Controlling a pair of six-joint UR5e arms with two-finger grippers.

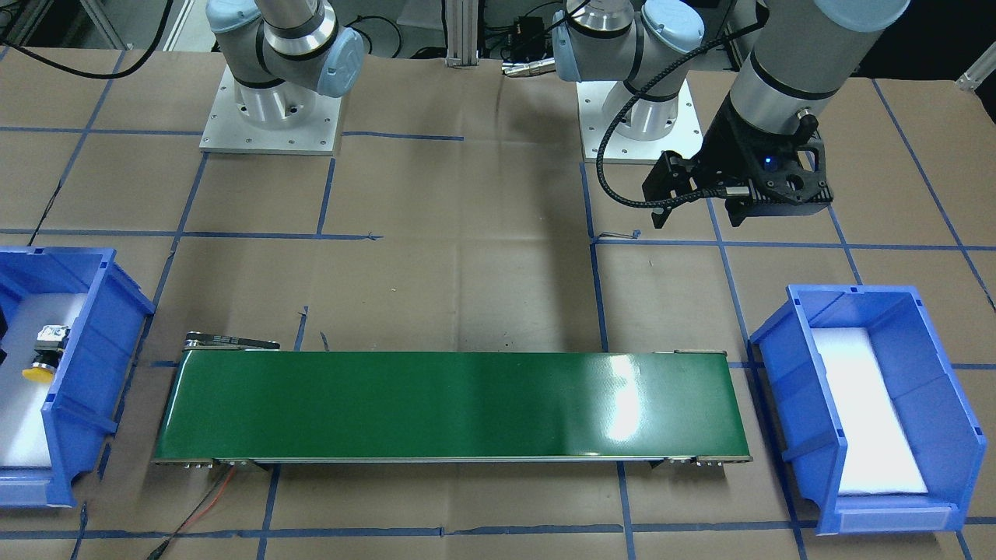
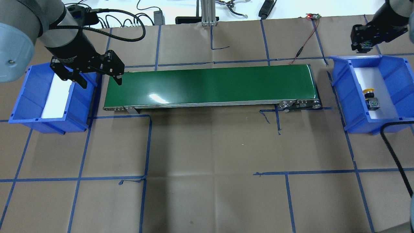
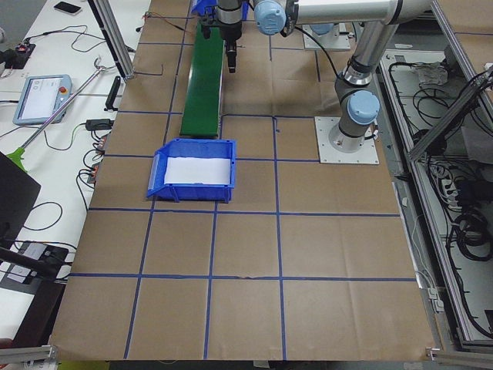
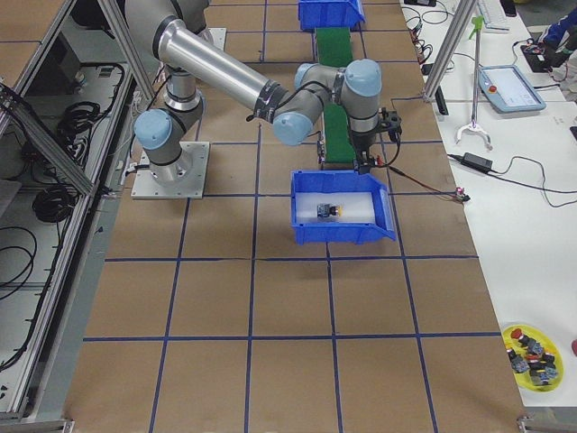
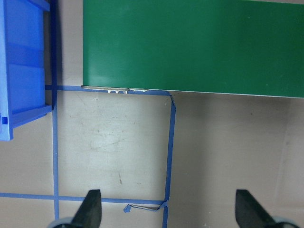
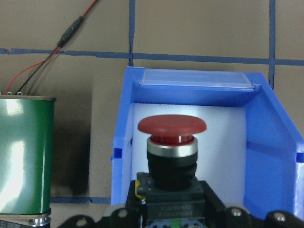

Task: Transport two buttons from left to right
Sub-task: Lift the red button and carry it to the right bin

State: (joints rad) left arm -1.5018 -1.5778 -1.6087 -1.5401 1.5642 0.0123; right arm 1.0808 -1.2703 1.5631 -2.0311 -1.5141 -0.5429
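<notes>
My right gripper (image 2: 364, 47) is shut on the red-capped button (image 6: 172, 126) and holds it sideways in the air over the far end of the right blue bin (image 2: 339, 77), which also shows in the right wrist view (image 6: 266, 142). The yellow-capped button (image 2: 370, 97) lies on its side on the white pad in that bin; it also shows in the front view (image 1: 43, 354) and in the right side view (image 4: 329, 211). My left gripper (image 2: 100, 81) is open and empty, above the table on my side of the green conveyor belt's left end. Its fingertips (image 5: 92, 206) show over bare paper.
The left bin (image 1: 786, 373) holds only a white pad. The conveyor belt (image 1: 451, 404) runs between the two bins and carries nothing. A red and black wire (image 2: 304, 42) lies by its right end. A yellow dish of spare parts (image 4: 530, 347) sits on the side bench.
</notes>
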